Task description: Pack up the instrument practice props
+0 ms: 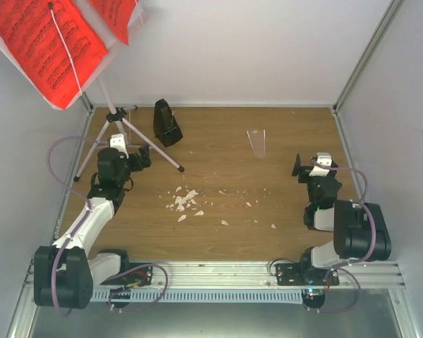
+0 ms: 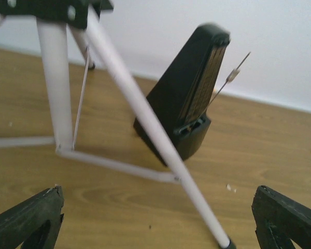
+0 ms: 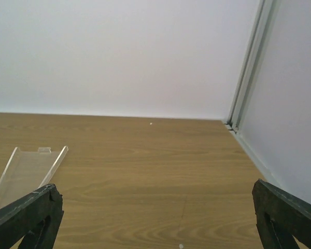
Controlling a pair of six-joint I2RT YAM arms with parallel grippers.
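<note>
The white music stand [image 1: 109,116] stands at the back left on thin tripod legs, its tray holding bright red sheets of music [image 1: 49,46]. The black pyramid metronome [image 1: 166,123] stands just right of the stand. In the left wrist view a white leg [image 2: 160,150] crosses in front of the metronome [image 2: 189,111]. My left gripper [image 1: 137,156] is open and empty, close to the stand's front leg. My right gripper [image 1: 307,167] is open and empty at the right side of the table.
A clear plastic piece [image 1: 256,141] lies flat at the back middle; it also shows in the right wrist view [image 3: 26,174]. White crumbs [image 1: 185,201] are scattered mid-table. White walls close the back and sides, with a metal rail [image 1: 218,271] at the near edge.
</note>
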